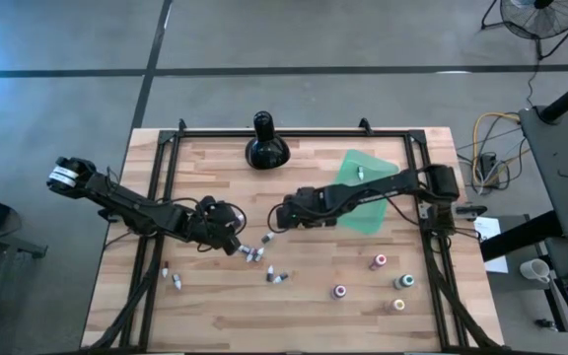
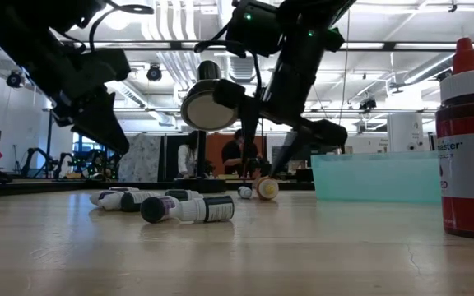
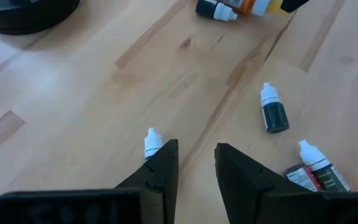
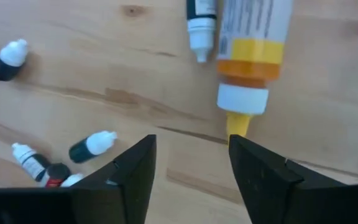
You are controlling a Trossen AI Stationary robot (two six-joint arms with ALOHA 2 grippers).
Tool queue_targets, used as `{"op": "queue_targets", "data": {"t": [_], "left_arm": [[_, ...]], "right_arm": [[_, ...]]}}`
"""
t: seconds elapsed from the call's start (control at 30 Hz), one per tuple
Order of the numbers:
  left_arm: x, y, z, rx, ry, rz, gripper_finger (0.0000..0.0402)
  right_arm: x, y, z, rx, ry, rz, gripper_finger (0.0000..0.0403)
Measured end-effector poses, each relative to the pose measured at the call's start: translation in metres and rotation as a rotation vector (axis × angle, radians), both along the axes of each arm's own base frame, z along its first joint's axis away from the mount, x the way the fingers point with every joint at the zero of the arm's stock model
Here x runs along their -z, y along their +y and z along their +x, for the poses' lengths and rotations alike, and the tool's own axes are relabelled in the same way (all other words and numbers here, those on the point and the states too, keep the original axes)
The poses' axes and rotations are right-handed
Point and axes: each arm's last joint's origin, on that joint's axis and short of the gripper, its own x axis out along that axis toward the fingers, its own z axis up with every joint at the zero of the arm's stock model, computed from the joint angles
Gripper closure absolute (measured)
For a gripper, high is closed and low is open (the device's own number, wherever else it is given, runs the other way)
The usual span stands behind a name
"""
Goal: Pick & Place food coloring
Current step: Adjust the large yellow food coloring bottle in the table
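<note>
The food coloring lies scattered on the wooden table. Small white-capped vials [image 1: 254,254] lie on their sides near the middle, and others [image 1: 176,281] lie nearer the left. Several capped bottles [image 1: 380,261] stand upright at the near right. My left gripper [image 1: 230,239] hovers open, its fingers a narrow gap apart, over a vial [image 3: 151,142] that one finger partly hides. My right gripper [image 1: 276,217] hovers open, facing a yellow dropper bottle [image 4: 247,56] lying on its side beside a dark vial [image 4: 201,18]. In the low view both grippers are above the tabletop.
A black bulbous long-necked object [image 1: 266,143] stands near the far edge. A teal-green plastic bin [image 1: 368,187] lies under the right arm. A red bottle [image 2: 467,140] stands close to the low camera. Black rails [image 1: 156,197] frame the table. People show in the room behind.
</note>
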Motion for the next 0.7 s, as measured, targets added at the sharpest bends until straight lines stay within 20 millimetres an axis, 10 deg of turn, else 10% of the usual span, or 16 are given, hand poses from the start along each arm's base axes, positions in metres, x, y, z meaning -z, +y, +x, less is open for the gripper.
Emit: {"op": "queue_targets", "data": {"t": [0.7], "left_arm": [[0.000,0.000,0.000,0.022,0.009,0.010,0.0321]], "right_arm": [[0.024,-0.004,0.002,-0.023,0.128,-0.096,0.0218]]}}
